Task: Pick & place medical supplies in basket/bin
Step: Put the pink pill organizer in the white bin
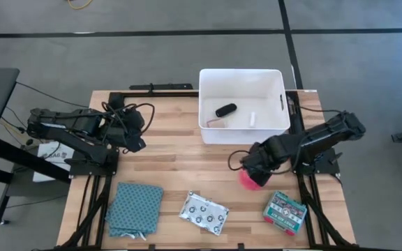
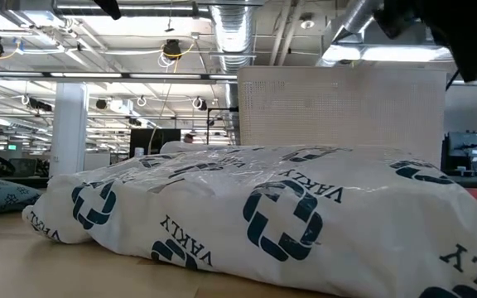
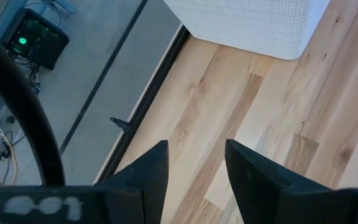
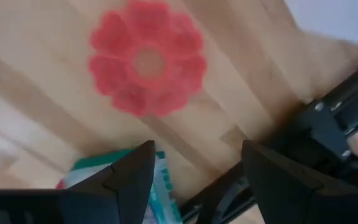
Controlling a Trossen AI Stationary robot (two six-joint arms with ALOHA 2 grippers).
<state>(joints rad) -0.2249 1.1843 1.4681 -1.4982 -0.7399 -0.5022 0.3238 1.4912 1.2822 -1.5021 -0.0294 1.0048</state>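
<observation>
Over pink flower-shaped ring [image 4: 146,65] on right table side, right gripper [image 1: 255,169] hovering, fingers wide, nothing held; reach step underway; next: descend, straddle ring, close, carry to tub [image 1: 208,80]; left gripper [image 3: 194,168] parked left, part-open, empty.

From my low view I can read "VAKLY" printed several times in dark teal, beside cross-in-ring logos, on the silvery packet [image 2: 263,219] lying close to the lens; some of the prints sit upside down. The green-and-red box [image 1: 285,210] carries printing, but I cannot make out any words on it.
</observation>
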